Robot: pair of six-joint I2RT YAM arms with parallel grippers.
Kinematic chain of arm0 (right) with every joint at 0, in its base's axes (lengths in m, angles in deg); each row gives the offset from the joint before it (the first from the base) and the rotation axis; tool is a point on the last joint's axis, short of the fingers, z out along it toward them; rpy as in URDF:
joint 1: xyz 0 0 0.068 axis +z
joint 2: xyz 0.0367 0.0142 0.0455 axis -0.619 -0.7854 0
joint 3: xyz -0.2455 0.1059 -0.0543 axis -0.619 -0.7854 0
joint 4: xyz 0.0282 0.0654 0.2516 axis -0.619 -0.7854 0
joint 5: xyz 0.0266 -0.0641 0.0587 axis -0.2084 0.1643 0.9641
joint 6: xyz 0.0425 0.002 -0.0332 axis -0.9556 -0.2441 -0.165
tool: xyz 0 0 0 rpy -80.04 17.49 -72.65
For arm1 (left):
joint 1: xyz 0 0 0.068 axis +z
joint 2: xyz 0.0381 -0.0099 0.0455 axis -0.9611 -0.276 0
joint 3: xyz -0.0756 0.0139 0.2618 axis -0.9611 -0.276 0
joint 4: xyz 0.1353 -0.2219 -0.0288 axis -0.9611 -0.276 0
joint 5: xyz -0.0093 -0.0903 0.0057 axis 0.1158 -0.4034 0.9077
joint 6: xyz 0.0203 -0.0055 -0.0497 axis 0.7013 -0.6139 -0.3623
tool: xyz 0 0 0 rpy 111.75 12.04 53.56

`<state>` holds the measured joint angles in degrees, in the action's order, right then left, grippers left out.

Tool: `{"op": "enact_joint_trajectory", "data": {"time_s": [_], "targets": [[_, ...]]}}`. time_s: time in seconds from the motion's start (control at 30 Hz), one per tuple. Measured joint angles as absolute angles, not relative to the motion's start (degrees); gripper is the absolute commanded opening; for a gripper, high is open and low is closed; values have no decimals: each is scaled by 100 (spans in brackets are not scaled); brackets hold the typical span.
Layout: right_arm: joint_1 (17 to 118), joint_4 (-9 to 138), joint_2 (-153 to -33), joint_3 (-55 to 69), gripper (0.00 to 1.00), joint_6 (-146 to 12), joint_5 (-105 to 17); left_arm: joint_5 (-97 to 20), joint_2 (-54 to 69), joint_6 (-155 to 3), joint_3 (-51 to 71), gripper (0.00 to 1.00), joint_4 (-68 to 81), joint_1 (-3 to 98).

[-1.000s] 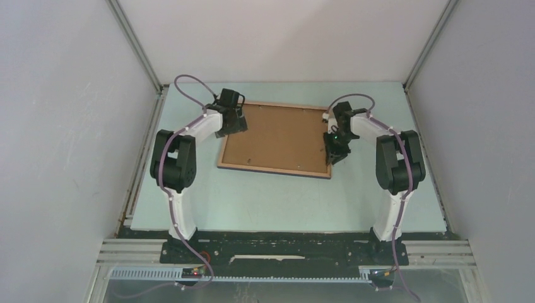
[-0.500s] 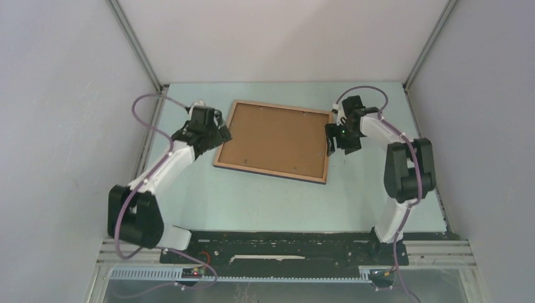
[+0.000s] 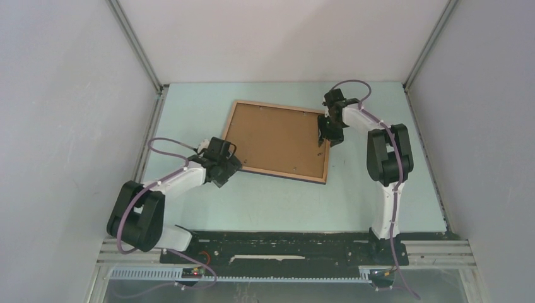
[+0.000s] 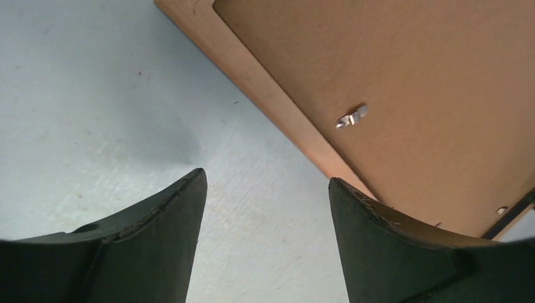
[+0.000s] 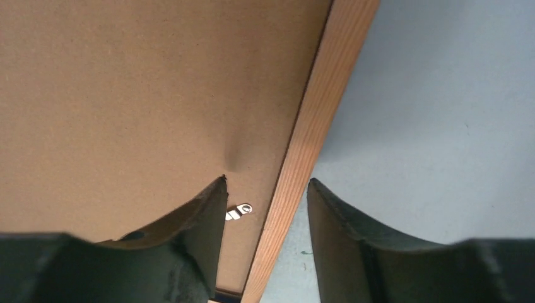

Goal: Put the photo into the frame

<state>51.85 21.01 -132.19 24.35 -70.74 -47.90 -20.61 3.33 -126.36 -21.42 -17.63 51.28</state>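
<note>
The frame [image 3: 277, 140] lies back side up in the middle of the table, its plain brown board [image 4: 429, 95] facing up. The photo is hidden; only a thin dark strip shows under the frame's near edge. My left gripper [image 3: 228, 169] is open and empty at the frame's near-left corner, with bare table between its fingers [image 4: 266, 177]. My right gripper [image 3: 323, 137] is open over the frame's right side. In the right wrist view [image 5: 267, 180] it straddles the wooden rail [image 5: 328, 95], with one fingertip [image 5: 217, 189] over the board.
Small metal clips [image 4: 351, 117] [image 5: 240, 210] sit on the backing board near the rails. The pale table [image 3: 284, 202] is walled on the left, right and back. Both arm bases stand at the near edge.
My left arm swung from the frame's far-left corner down to its near-left corner. My right gripper moved from the near-right edge up to the far-right part. The frame shifted and turned slightly.
</note>
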Motion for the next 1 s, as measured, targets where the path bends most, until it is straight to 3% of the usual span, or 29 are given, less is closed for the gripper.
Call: {"op": "enact_joint_trajectory", "data": {"time_s": [0.07,0.17,0.3,0.5,0.63,0.8,0.87,1.0], "targets": [[5213,2092,-13254,2444,43,-7094,-4770,-2055,272,-12785,-2140,73,-1590,5128],[5154,2024,-13278,2435,18,-7074,-4818,-2048,16,-12855,-2094,69,-1470,5150],[4990,2112,-13215,2284,0,-7151,-4589,-2068,-500,-12837,-1733,65,-1372,5342],[4953,2271,-12812,1618,0,-6779,-4060,-2088,-1374,-12306,-724,64,-1669,5696],[5209,2156,-12592,1349,5,-6371,-3959,-2040,-2093,-11581,293,63,-2340,5840],[5795,1579,-12161,1034,36,-5606,-3137,-1998,-2626,-10724,1182,61,-2633,5963],[6053,1432,-11892,818,40,-5422,-2941,-1998,-2644,-10446,1355,58,-2644,5945],[6298,1288,-11123,662,60,-5313,-2945,-1972,-2644,-10038,1534,53,-2639,5926]]}}
